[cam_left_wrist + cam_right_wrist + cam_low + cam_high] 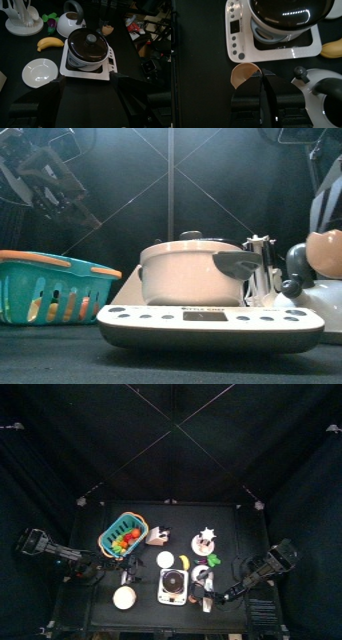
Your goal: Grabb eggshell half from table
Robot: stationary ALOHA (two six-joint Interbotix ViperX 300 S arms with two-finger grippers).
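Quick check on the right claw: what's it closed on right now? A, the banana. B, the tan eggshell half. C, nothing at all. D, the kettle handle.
B: in the right wrist view the right claw is pinched on the rim of the tan eggshell half, beside the cooker.

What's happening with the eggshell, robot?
Right gripper jaws shut on eggshell half. Left gripper open, hovering clear. Cooker and kettle crowd close.

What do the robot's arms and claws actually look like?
Both arms are black, jointed segments. The left arm and right arm each end in a two-jawed gripper. The right gripper has flat, matt black jaws with boxy black housings behind; no markings show.
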